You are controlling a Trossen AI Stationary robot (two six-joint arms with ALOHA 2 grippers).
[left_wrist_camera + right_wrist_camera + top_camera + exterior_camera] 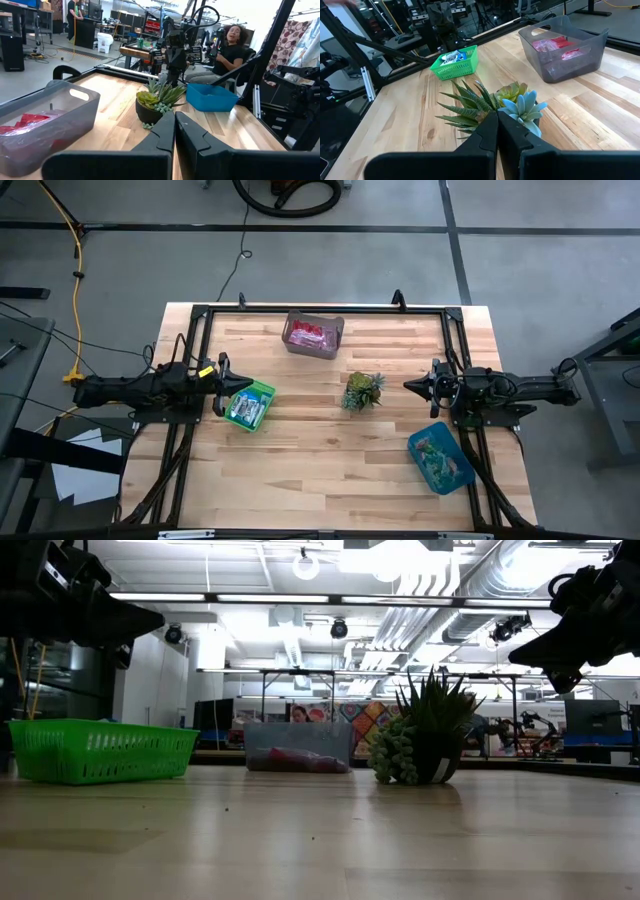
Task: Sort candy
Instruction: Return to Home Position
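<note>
At the desk's (330,450) left and right edges, our left arm (140,387) and right arm (510,387) hovered, left jaws and right jaws clenched on nothing. The candy (313,333) lay in the grey bin (339,328), green bin (268,392) and blue bin (414,442), none loose. We judged sorting done; next, parking both arms.

The red and pink flat wrapped sweets (311,333) lie heaped on the floor of the grey translucent plastic bin (340,330) at the table's far edge. The blue-and-white wrapped sweets (245,410) are piled in the green mesh basket (263,389) on the left. The clear and greenish wrapped sweets (438,451) lie scattered inside the blue plastic bin (413,444) at the near right
</note>
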